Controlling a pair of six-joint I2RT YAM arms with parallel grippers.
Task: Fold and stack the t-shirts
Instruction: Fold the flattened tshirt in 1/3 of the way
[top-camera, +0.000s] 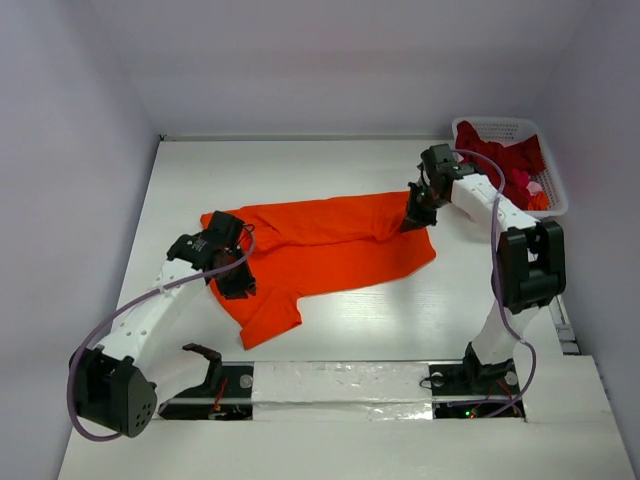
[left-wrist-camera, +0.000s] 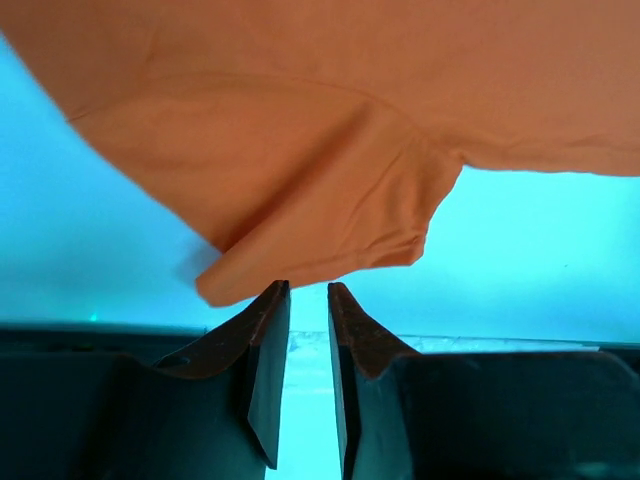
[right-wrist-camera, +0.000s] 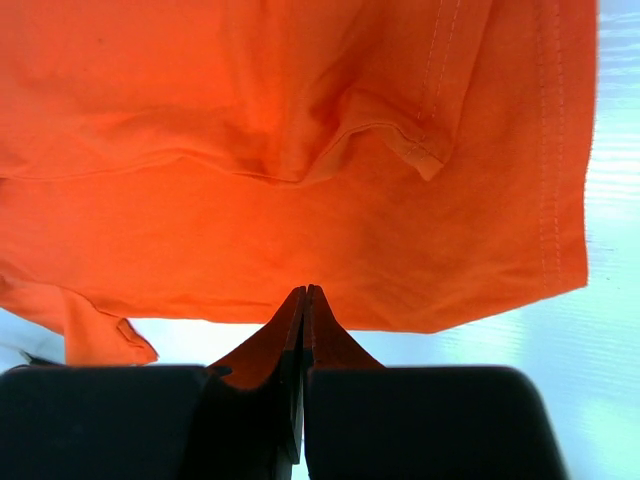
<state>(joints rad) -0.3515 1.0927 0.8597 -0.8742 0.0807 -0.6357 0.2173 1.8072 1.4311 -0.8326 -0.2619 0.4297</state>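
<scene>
The left end effector (left-wrist-camera: 308, 287) sits low over the white counter (top-camera: 300, 165), its jaws a narrow slit apart with nothing between them, tips just short of a sleeve of the bright orange-red cloth t-shirt (top-camera: 330, 250). The right end effector (right-wrist-camera: 304, 292) is pressed fully closed at the shirt's far right edge; I can't make out whether a fold is nipped in it. The shirt lies spread but rumpled mid-counter, between the two arms; the dark crimson t-shirts (top-camera: 500, 158) are heaped in the white plastic lattice basket (top-camera: 497, 123) at the far right corner. To my eye this is the flattening before the first fold; next, the left one needs to widen, take the sleeve and draw it out straight.
</scene>
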